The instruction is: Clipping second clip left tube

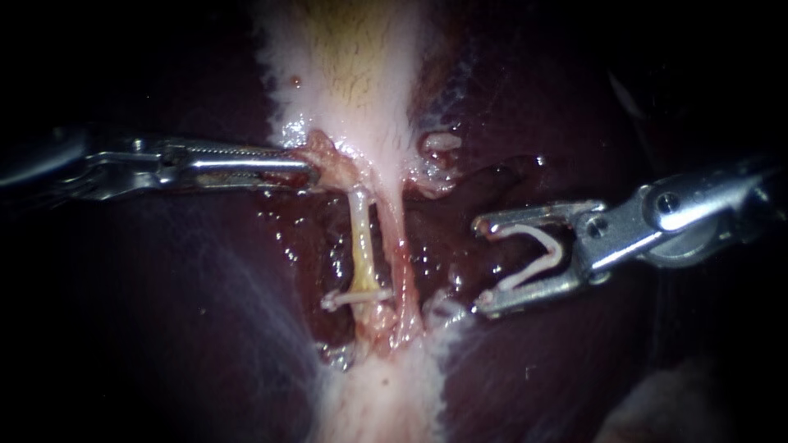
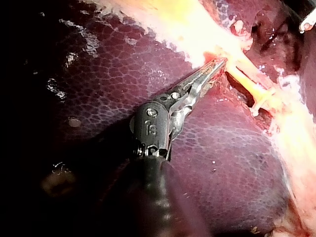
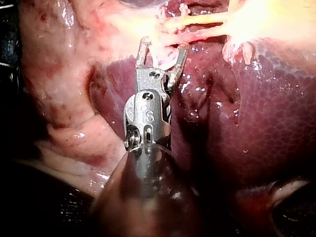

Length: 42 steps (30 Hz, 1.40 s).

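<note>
The left instrument (image 1: pixel 308 168) pinches tissue (image 1: pixel 328 160) above the left tube (image 1: pixel 359 234). The right instrument (image 1: pixel 480 267) waits beside the tube, its wide jaws holding a clip (image 1: pixel 556 250). I think it must next slide around the tube.

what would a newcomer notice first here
The right instrument carries an open white clip in its wide-spread jaws, at the endoscope view's right. At centre the yellowish left tube already wears a closed clip low down, while the left instrument grips pink tissue at its top.

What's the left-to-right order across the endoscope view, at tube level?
In order: left instrument, jaws shut on tissue → left tube → right tube → right instrument, jaws holding an open clip.
</note>
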Each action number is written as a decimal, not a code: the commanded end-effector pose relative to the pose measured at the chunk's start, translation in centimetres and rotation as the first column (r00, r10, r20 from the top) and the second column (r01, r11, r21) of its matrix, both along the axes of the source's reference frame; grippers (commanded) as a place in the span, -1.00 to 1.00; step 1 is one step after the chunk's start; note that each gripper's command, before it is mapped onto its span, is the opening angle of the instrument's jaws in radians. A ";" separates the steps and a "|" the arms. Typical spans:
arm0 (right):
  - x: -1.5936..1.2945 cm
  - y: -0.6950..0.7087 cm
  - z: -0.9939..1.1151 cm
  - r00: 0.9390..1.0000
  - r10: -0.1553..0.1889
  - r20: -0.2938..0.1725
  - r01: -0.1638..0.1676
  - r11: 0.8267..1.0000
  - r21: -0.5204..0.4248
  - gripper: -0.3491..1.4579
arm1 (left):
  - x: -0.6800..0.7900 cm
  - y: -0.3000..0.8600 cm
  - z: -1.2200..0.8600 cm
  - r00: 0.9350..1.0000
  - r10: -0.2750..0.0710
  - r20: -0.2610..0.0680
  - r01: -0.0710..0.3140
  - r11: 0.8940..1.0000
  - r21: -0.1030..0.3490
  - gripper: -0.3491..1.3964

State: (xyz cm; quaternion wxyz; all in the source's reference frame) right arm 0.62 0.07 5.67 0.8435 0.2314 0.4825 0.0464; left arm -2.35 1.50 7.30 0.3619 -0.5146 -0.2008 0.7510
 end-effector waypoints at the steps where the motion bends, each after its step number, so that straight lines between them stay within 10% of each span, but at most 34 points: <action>1: 0.00 0.00 0.00 1.000 0.000 0.000 0.000 1.000 0.000 -0.06 | 0.01 0.00 -0.02 1.000 0.000 0.001 0.000 1.000 0.001 -1.00; 19: 0.00 0.00 0.01 1.000 0.001 0.000 -0.001 1.000 0.000 -0.06 | 0.51 0.20 -1.15 0.999 -0.028 0.039 0.028 1.000 -0.008 -1.00; 42: 0.66 -0.17 0.18 0.999 0.035 0.023 -0.037 0.998 0.059 -0.07 | 0.50 0.18 -1.13 0.999 -0.028 0.038 0.029 1.000 -0.010 -1.00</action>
